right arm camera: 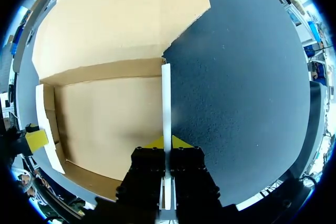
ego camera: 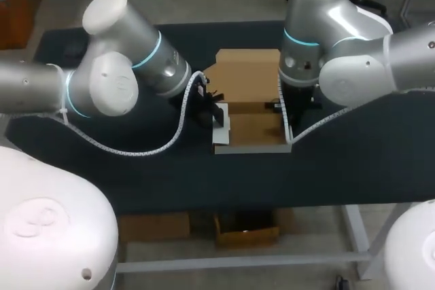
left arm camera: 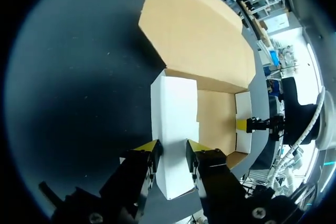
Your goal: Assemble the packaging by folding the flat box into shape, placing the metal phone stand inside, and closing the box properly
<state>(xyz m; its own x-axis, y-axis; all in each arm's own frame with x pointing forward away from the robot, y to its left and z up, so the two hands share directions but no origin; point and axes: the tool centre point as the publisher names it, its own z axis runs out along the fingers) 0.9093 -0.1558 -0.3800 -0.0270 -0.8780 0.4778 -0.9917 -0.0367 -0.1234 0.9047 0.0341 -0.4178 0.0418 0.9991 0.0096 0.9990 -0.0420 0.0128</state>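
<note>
The brown cardboard box (ego camera: 250,130) lies open at the table's middle, its lid (ego camera: 245,76) flat toward the back. My left gripper (ego camera: 209,110) is at the box's left side. In the left wrist view its fingers (left arm camera: 172,149) stand apart over the white left side flap (left arm camera: 176,108), which leans inward and shows between them. My right gripper (ego camera: 285,119) is at the right side. There it (right arm camera: 167,142) is shut on the thin white right side wall (right arm camera: 166,98), which stands upright. The box floor (right arm camera: 105,124) is bare. No metal phone stand is in view.
The dark table mat (ego camera: 340,168) stretches wide on both sides of the box and in front of it. A white ribbed cable (ego camera: 136,151) hangs from the left arm low over the mat, and another (ego camera: 319,123) from the right arm.
</note>
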